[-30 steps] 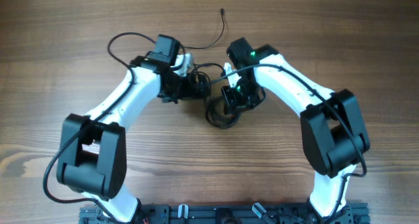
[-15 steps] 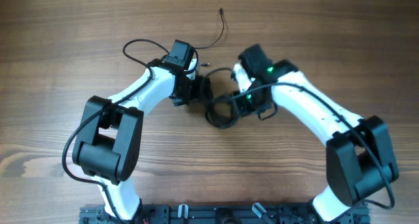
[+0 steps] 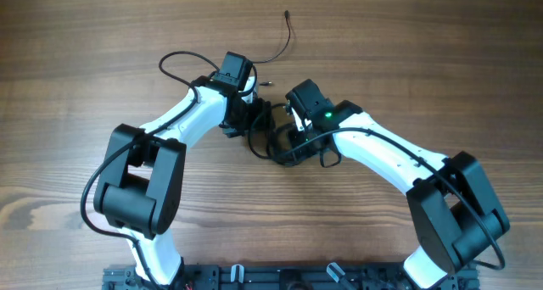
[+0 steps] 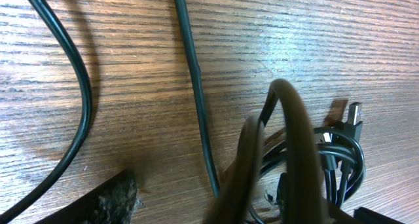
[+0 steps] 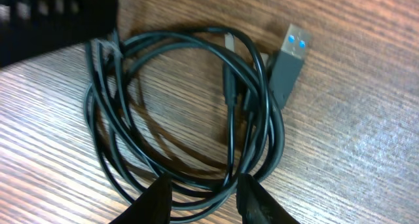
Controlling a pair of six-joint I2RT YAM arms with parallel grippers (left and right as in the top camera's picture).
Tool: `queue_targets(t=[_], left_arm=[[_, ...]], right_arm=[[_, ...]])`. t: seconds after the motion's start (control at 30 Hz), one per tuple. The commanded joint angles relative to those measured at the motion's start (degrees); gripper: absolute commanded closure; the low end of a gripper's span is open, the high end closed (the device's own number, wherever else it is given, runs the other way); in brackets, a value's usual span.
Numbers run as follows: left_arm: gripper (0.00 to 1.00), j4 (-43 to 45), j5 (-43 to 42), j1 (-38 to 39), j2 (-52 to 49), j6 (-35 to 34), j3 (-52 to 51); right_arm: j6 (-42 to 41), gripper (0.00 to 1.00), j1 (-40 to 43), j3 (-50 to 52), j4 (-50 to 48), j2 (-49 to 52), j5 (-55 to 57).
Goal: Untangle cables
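On the wooden table the cables lie as one coiled bundle between both grippers, and the right gripper is the nearer one. Its fingers stand partly apart at the coil's near edge; some strands pass through the gap, nothing pinched. The left gripper is just beside the bundle, but how wide it stands I cannot tell. One loose strand runs toward the table's far side, and a USB plug rests on the coil's rim.

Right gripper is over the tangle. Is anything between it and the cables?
Nothing visible does. In the right wrist view the right gripper hangs directly over the cables, with strands lying in the gap between its fingertips. The left gripper is at the tangle's other side.
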State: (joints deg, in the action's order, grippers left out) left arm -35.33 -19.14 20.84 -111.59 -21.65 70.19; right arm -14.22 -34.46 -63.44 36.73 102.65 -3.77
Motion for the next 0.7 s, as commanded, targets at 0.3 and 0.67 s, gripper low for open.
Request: queue_targets(t=[0.3,0.67], left_arm=[[0.30,0.00,0.52,-0.07,-0.81,-0.04,0.76],[0.29,0.02,0.52,-0.07,-0.81,-0.04,0.76]], right_arm=[[-2.05,0.67,-0.09,5.40,-9.01,0.63,1.25],[-1.01,0.67,-0.09,5.68,-15.02,5.77,5.09]])
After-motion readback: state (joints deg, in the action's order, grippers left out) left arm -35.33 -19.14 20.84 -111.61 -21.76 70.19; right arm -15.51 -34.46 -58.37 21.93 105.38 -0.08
